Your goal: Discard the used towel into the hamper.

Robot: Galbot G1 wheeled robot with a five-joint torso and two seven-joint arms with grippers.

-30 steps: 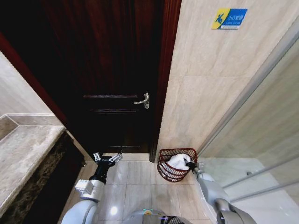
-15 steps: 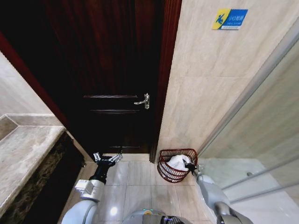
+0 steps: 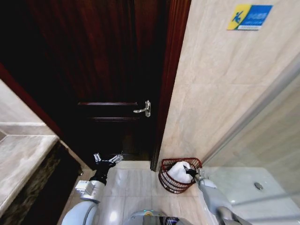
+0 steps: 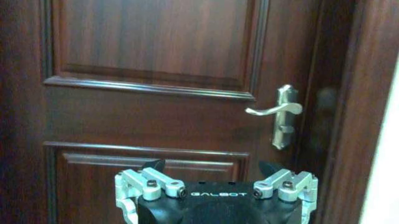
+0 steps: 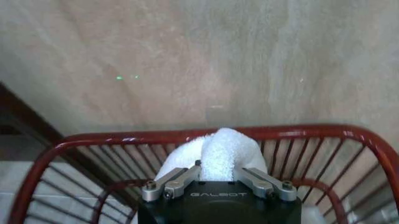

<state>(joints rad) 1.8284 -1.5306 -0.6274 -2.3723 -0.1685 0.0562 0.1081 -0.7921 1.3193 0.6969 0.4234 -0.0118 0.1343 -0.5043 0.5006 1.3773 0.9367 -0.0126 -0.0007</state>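
Note:
The hamper [image 3: 165,177], a round dark red wire basket, stands on the floor against the beige wall, just right of the door frame. The white towel [image 3: 177,171] bulges up inside it. My right gripper [image 3: 191,173] reaches over the hamper's right rim and is shut on the towel. In the right wrist view the towel [image 5: 219,148] is pinched between the fingers of the right gripper [image 5: 217,169], above the red rim [image 5: 118,139]. My left gripper [image 3: 107,161] hangs open and idle low in front of the door, and the left gripper [image 4: 212,166] holds nothing.
A dark wooden door [image 3: 108,70] with a silver lever handle [image 3: 143,109] is shut ahead. A stone counter [image 3: 21,159] juts in at the left. A glass shower panel [image 3: 262,154] runs along the right. Pale floor tiles [image 3: 131,180] lie between the arms.
The whole picture has shifted, so the camera has moved. The right gripper stays at the hamper with the towel in it. The left arm keeps its place.

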